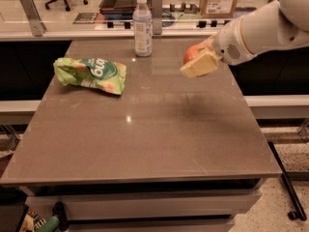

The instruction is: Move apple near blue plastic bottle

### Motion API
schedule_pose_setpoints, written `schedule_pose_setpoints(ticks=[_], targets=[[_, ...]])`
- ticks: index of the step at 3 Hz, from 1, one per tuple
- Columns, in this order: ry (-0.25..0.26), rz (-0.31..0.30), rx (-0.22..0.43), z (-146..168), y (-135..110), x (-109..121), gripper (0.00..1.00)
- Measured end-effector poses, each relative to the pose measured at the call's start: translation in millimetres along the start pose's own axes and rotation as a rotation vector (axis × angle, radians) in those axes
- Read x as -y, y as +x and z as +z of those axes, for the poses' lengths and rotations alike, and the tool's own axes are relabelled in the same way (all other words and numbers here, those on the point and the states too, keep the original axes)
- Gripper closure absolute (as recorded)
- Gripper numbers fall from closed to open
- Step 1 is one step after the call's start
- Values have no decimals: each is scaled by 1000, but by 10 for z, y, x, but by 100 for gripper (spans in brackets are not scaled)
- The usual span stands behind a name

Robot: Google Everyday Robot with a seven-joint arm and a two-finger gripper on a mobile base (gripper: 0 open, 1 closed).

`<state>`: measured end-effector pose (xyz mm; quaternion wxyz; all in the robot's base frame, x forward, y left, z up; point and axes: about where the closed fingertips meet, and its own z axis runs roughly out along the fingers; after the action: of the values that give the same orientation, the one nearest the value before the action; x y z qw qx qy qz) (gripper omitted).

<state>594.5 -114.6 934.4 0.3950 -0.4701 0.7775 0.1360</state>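
Observation:
The apple is red-orange and held between the cream fingers of my gripper, lifted above the brown table over its right rear part. The white arm reaches in from the upper right. The blue plastic bottle, clear pale blue with a white cap and label, stands upright at the table's back edge, to the left of the apple and a short way from it. Most of the apple is hidden by the fingers.
A green snack bag lies on the left part of the table. A counter with a cardboard box and small items runs behind the table. Pale floor and a cart leg are at the right.

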Motion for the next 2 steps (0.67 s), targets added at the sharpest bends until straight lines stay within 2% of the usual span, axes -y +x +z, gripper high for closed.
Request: schedule_pose_setpoints(ticks=[1, 2], targets=[[11, -11, 7, 181, -156, 323, 100], [-7, -37, 14, 467, -278, 614, 100]])
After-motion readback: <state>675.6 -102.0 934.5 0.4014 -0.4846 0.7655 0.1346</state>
